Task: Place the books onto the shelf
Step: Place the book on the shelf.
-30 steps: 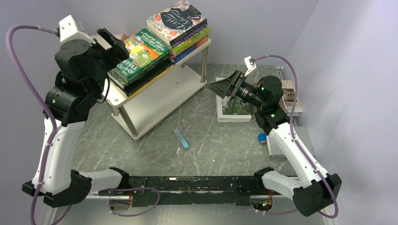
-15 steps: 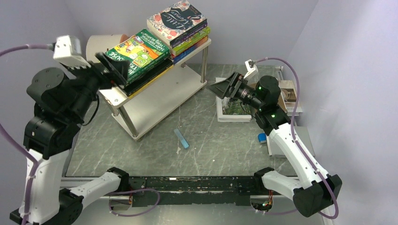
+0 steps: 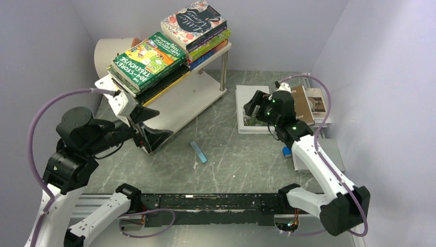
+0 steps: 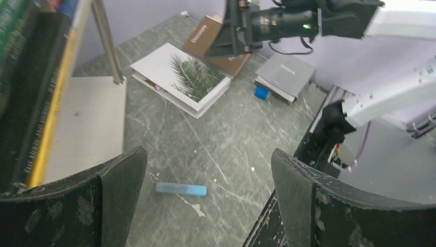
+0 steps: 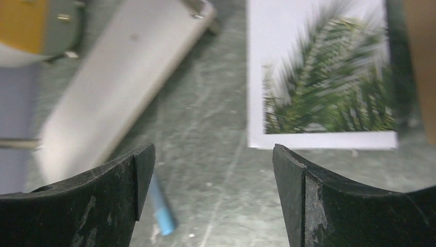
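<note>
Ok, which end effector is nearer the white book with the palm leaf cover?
Right. The right end effector hovers above the white palm-leaf book; the left end effector sits well away, beside the white shelf.

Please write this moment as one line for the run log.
left gripper open, empty, beside shelf | right gripper open, empty, above palm-cover book | two book stacks on shelf top

Top external: high, behind the near edge, looking down over the whole tabletop [image 3: 241,159].
Left wrist: high at the left side, facing across toward the far right corner, mid-range.
Right wrist: close above the tabletop, facing down and leftward, slightly blurred.
Shared by all three: blue bar [image 3: 198,152], palm-cover book [image 3: 246,95].
</note>
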{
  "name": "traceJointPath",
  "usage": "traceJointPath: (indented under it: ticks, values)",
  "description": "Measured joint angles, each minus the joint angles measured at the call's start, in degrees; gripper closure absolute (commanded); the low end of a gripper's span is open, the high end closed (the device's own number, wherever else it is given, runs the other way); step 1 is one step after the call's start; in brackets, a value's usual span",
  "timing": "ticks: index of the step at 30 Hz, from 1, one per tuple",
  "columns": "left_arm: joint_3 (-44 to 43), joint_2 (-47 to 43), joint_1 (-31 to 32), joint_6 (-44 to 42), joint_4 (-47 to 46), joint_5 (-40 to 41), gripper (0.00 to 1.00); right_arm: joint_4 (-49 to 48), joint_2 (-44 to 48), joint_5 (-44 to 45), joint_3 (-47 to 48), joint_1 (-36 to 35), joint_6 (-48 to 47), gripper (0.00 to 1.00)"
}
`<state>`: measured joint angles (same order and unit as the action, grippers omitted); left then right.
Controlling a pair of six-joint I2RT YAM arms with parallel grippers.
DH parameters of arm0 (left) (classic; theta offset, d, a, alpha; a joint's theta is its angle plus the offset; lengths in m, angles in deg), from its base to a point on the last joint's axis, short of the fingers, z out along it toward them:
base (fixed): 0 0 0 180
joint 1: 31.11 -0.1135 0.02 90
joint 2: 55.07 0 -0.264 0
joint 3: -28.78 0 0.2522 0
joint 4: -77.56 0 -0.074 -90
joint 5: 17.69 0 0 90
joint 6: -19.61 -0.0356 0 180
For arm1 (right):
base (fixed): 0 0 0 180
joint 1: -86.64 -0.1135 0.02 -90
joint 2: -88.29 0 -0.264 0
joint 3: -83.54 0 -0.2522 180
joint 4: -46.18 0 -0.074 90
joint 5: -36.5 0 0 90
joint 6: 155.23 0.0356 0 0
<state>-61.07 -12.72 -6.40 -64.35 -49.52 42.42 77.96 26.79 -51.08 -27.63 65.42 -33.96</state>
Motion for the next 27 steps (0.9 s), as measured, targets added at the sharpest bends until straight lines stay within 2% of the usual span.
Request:
traceJointPath:
  ticks: [6, 12, 21, 27]
  values:
    - [7.8, -3.2, 1.1, -1.6, -3.2, -2.1, 0.07, -1.0, -9.6, 6.0, -4.0, 2.7, -2.1, 0.12]
    - [14.3, -3.1, 2.1, -0.8, -6.4, -3.3, 0.10, -1.4, -21.1, 8.1, -2.6, 2.8, -6.2, 0.13]
    - [15.1, -0.1, 2.1, 2.8, -11.9, -2.6, 0.14, -3.4, -24.0, 9.8, 0.8, 1.7, -7.7, 0.13]
    - [12.2, 3.8, 2.6, 5.3, -16.0, -2.1, 0.16, -3.6, -25.8, 9.6, 0.6, 1.7, -6.7, 0.13]
